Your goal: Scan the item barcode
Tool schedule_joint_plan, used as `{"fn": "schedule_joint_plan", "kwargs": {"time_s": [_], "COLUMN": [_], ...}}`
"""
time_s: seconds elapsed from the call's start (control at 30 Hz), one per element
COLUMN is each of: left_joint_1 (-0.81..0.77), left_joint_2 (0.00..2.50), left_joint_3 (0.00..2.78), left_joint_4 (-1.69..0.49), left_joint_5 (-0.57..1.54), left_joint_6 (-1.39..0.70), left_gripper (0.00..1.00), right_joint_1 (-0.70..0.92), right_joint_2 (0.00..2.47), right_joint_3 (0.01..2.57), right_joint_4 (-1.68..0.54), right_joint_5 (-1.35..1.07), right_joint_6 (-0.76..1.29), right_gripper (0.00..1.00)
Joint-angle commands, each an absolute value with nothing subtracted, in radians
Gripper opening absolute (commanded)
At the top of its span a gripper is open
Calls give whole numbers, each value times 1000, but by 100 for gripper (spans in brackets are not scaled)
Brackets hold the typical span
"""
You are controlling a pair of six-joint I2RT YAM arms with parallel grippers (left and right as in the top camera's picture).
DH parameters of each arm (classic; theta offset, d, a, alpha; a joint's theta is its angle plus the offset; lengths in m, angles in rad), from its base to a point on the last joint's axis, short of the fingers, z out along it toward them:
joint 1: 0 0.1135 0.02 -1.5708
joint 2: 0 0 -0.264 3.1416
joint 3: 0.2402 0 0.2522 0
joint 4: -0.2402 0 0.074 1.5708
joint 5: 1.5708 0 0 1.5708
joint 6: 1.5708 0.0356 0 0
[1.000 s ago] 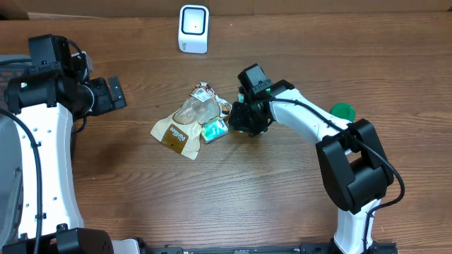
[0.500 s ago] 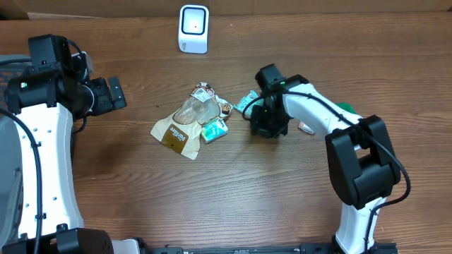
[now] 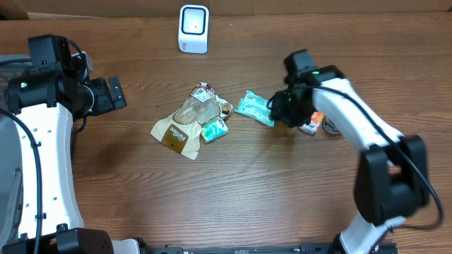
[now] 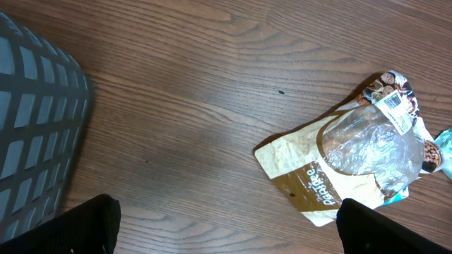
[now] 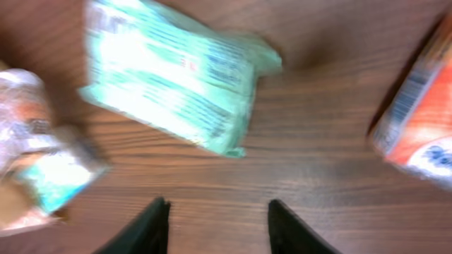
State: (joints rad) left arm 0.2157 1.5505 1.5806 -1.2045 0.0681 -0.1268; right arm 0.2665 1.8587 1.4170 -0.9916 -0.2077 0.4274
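- Step in hand, as judged: item pickup; nothing presented to the scanner (image 3: 193,28) yet.
- Right end effector (image 5: 217,210): partly spread, empty, near teal packet (image 5: 176,77) lying flat on desk (image 5: 318,176).
- Left end effector (image 4: 226,215): spread wide, empty, well apart.
- Next: grip packet, lift, turn barcode toward scanner; barcode side not discernible.

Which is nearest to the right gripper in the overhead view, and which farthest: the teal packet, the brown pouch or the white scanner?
1. teal packet, right beside the right gripper, on its inner side.
2. brown pouch, further along, mid-table.
3. white scanner, at the table's far edge.
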Motion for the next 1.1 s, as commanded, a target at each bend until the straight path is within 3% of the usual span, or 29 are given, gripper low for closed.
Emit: {"fn": "schedule_joint_plan", "kwargs": {"time_s": [0.0,0.23,0.73,0.9,1.07], "left_joint_1": [209,209,209,209,209], "left_joint_2": [1544,1544,1544,1544,1544], "left_joint_3": [1586,1586,1586,1586,1586], "left_joint_4": [-1204,-1204,-1204,-1204,-1203], "left_joint_5": [71,71,71,71,71], "left_joint_6": [-115,-115,-115,-115,-115], "left_gripper": [100,100,100,100,100], "right_joint_1": [233,205,207,207,207], "right_joint_2": [1795,1828,1967,2047,2073], "right_joint_3": [1441,1369,1229,1229,1229], "right_joint_4": [-973,-874,-571,-487,-477], "right_joint_5": [-252,-256,-374,-411,-421], "right_joint_6": [418,474,581,627,628], "right_gripper": [51,58,52,45,22]}}
